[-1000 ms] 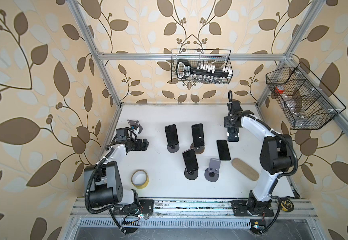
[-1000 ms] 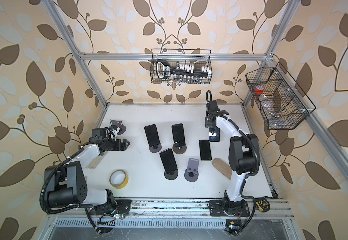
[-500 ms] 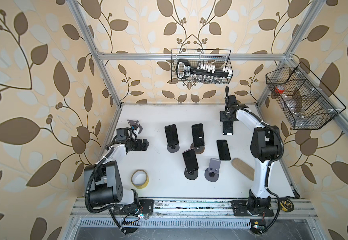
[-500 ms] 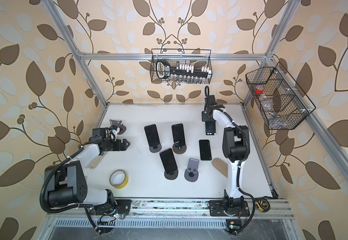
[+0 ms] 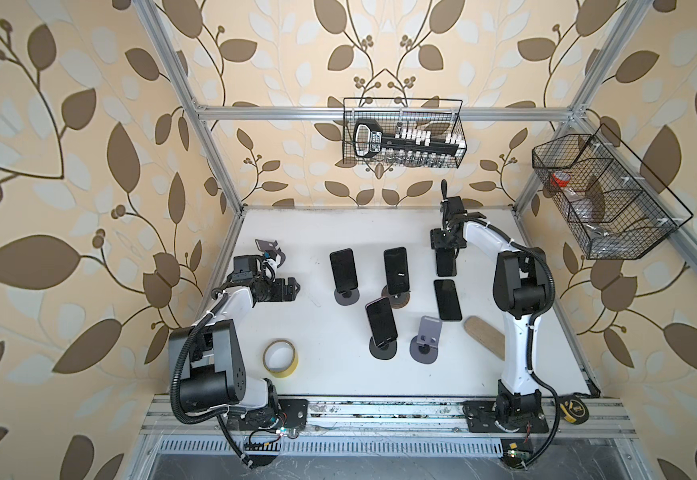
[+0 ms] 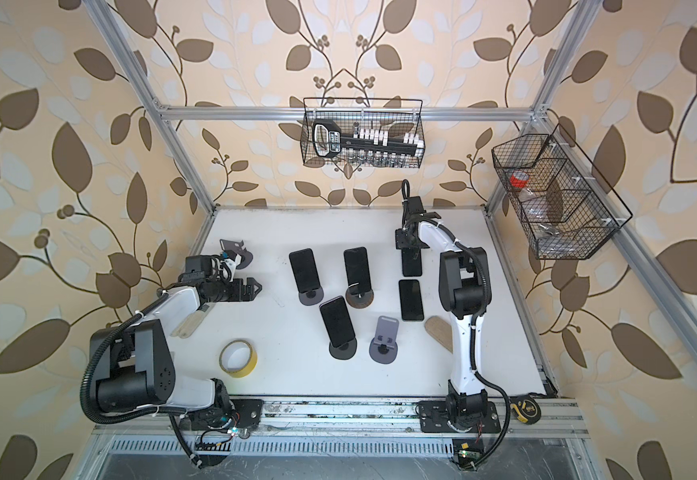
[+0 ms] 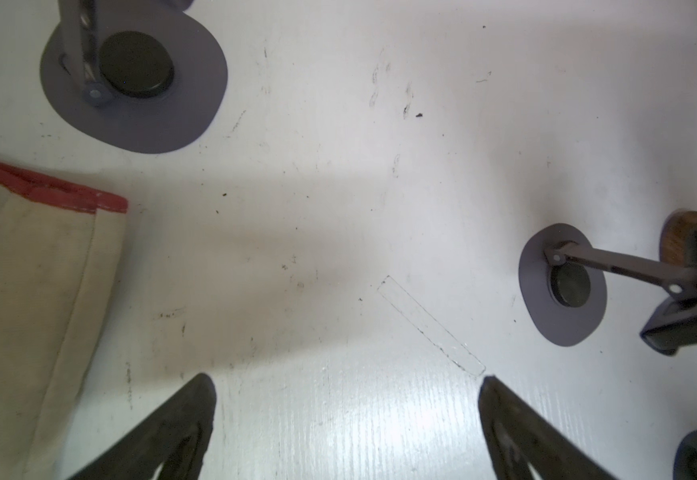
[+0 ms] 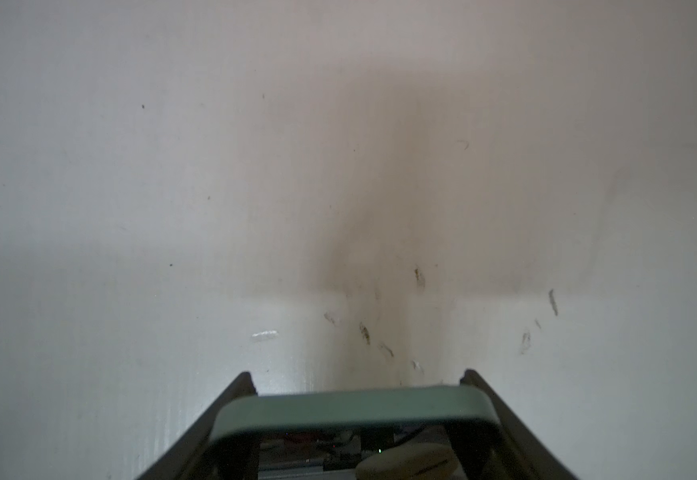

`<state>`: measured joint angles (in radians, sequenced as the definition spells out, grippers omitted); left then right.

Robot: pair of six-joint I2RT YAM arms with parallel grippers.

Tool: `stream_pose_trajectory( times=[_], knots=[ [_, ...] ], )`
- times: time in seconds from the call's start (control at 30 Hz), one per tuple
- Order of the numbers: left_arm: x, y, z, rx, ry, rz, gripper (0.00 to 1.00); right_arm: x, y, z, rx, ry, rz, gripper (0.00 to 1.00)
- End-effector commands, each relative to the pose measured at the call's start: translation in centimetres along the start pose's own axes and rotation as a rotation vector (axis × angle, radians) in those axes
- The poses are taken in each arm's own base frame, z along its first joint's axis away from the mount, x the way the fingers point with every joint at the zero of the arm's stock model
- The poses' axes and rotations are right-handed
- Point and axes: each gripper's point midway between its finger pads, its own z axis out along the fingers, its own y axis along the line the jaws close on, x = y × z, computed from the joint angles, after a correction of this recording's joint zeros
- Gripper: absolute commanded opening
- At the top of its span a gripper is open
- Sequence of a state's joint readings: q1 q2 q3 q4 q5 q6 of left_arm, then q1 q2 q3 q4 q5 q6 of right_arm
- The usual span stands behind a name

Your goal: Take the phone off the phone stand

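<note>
Phone (image 5: 446, 262) — dark-screened, its edge green in the right wrist view — is clamped in the right gripper (image 5: 446, 250) over the far side of the counter (image 5: 338, 232), well apart from the empty phone stand (image 5: 426, 337). Left gripper (image 5: 292, 287) is spread wide, holding nothing.
</note>
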<state>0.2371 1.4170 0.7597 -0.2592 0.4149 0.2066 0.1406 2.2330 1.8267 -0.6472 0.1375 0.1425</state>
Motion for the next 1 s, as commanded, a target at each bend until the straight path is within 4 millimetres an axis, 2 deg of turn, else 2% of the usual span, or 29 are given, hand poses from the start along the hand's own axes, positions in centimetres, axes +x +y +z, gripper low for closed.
stream_pose_trajectory(
  times=[0.0, 0.43, 0.73, 0.97],
  knots=[
    [-1.3, -0.3, -0.5, 0.026, -0.031, 0.019, 0.99, -0.2, 0.5, 0.7, -0.012, 0.007, -0.024, 0.63],
    [-1.4, -0.3, -0.6, 0.034, -0.029, 0.019, 0.99, 0.8, 0.8, 3.3, -0.012, 0.073, -0.046, 0.64],
    [-1.5, -0.3, -0.6, 0.037, -0.029, 0.017, 0.99, 2.3, 0.9, 4.8, -0.016, 0.129, -0.050, 0.65],
    [-1.4, -0.3, -0.6, 0.038, -0.028, 0.017, 0.99, 2.3, 0.6, 4.8, -0.013, 0.132, -0.044, 0.64]
  ],
)
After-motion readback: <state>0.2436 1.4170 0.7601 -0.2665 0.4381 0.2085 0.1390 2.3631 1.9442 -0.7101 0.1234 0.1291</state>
